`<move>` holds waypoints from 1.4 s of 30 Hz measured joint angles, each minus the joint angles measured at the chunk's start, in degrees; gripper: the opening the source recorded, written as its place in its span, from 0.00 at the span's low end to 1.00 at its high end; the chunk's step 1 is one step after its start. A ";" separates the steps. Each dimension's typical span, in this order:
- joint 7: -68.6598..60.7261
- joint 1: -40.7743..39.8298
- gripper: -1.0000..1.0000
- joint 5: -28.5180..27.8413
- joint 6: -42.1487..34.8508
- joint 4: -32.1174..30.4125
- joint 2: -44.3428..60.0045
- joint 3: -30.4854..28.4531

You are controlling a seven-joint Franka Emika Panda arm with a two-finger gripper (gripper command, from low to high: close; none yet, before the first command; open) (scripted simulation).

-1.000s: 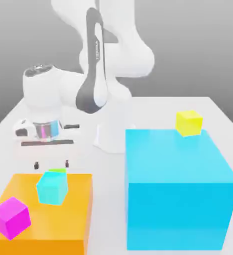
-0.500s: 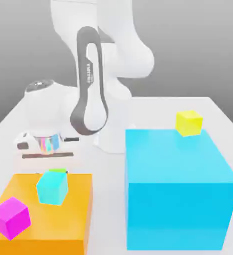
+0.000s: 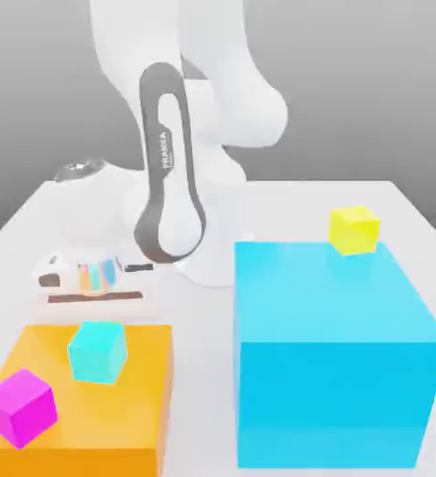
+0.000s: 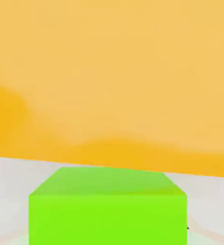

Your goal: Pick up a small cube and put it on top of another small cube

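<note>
The jaws are closing tight around the lime cube (image 4: 107, 210), which is sitting square-on and level, with no long axis, its base cut off at the frame edge. The gripper (image 3: 96, 303) is sinking behind the orange block (image 3: 82, 396), left of centre, its fingers hidden

Exterior view facing arm, hand view close (green cube (image 4: 107, 210))

lime-green cube (image 4: 107, 210): small, plain, sitting flat and upright on the white surface, lying just beside an orange wall
</note>
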 joint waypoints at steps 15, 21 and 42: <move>20.69 4.48 0.00 -28.57 -8.54 -2.84 -11.79 -12.49; 25.83 1.88 0.00 -35.12 -11.40 -4.25 -15.63 -11.19; 41.80 9.55 0.00 -30.98 -37.68 16.60 -20.95 -2.99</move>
